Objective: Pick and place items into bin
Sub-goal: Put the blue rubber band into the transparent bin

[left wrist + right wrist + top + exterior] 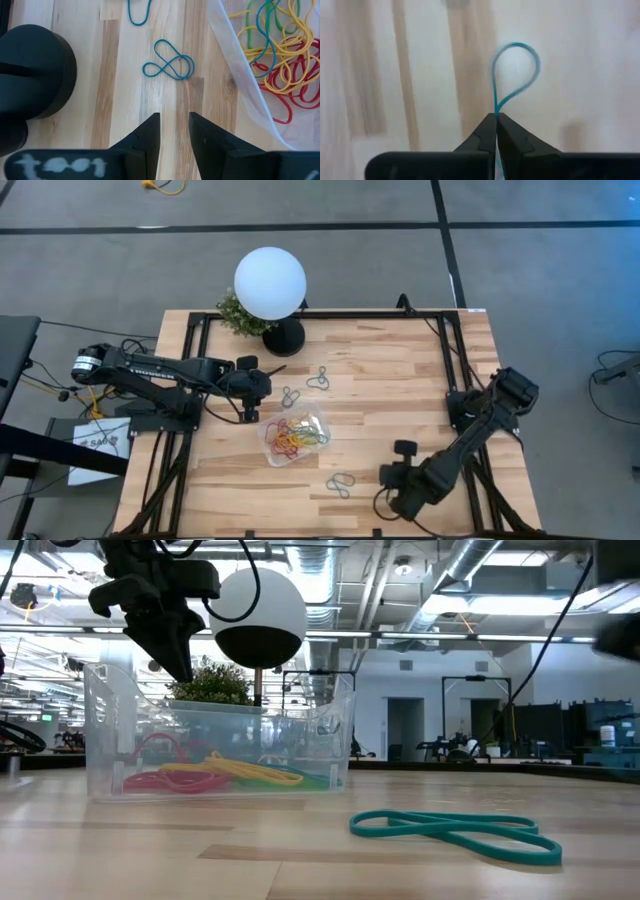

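The clear bin (296, 436) (215, 735) sits mid-table and holds several red, yellow, green and blue loops (280, 55). Teal loops lie flat on the wood: one (290, 396) (169, 64), another (318, 380), and a figure-eight (340, 485) (455, 830) nearer the front edge. My left gripper (262, 383) (174, 125) hovers open just left of the bin, with the first loop ahead of its fingertips. My right gripper (496, 116) is near the table's front right and is shut on a thin blue loop (517, 65). My right gripper pinches the thin blue loop between its two fingertips, where the loop's strands come together (496, 111). The rounded end of the loop stands out beyond the fingertips. Whether any part of the loop lies on the table, I cannot tell.
A white globe lamp (270, 283) on a black base (30, 75) and a small green plant (238, 315) stand at the far left of the table, close to my left gripper. Bare wood lies between the bin and the right arm (470, 440).
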